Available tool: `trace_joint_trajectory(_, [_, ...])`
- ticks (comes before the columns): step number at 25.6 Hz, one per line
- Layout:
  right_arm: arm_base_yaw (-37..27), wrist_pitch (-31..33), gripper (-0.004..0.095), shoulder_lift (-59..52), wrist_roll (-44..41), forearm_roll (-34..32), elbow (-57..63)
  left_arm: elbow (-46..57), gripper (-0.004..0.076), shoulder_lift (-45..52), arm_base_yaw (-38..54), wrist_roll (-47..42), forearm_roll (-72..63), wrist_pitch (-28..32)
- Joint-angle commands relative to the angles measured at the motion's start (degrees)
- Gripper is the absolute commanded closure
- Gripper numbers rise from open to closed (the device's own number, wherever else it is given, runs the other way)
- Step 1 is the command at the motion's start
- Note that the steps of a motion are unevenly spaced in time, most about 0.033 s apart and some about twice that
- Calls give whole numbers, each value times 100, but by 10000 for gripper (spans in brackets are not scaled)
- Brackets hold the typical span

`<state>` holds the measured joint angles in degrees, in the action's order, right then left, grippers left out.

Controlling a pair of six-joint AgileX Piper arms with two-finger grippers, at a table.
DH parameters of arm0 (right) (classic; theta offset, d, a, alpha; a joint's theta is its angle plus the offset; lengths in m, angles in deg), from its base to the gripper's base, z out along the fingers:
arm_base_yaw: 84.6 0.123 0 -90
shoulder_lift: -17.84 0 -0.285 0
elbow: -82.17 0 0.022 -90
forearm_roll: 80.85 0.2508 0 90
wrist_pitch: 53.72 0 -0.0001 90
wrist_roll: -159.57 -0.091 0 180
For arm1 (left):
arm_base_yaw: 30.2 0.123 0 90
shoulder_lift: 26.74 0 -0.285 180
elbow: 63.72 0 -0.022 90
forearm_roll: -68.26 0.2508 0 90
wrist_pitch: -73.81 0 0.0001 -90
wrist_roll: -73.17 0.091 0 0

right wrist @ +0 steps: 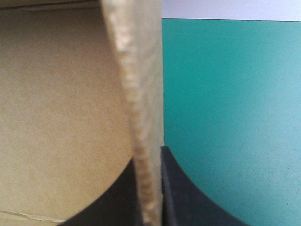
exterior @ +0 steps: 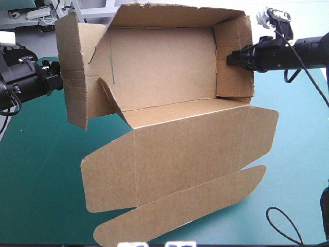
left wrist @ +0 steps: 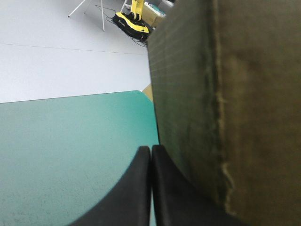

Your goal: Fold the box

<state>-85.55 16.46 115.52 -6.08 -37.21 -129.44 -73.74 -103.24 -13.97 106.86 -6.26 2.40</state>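
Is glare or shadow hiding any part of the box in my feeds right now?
High view: even light, no glare on the box. Left wrist view: the box wall beside the left gripper sits in dark shade, its surface hard to read. Right wrist view: the board edge held in the right gripper is brightly lit, with no glare.

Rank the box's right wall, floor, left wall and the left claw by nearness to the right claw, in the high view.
1. Right wall, gripped by the right claw.
2. Floor, mid-box.
3. Left wall, opposite side.
4. Left claw, just outside it.
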Motion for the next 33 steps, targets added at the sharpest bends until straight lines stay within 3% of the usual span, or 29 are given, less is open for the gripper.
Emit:
trace_joint_trajectory(1, [48,-441,924,-84,-37,401,-152,-173,733,139,-24,-49,-359,-257])
trace_joint_trajectory(21, [1222,-1583,924,622,-37,128,-152,-173,733,103,-24,-147,207,-257])
trace_joint_trajectory(29, [1233,-1785,924,622,-37,113,-152,-173,731,91,-37,-322,434,-257])
trace_joint_trajectory(33, [1233,-1807,922,629,12,113,-152,-173,668,52,-284,-322,487,-257])
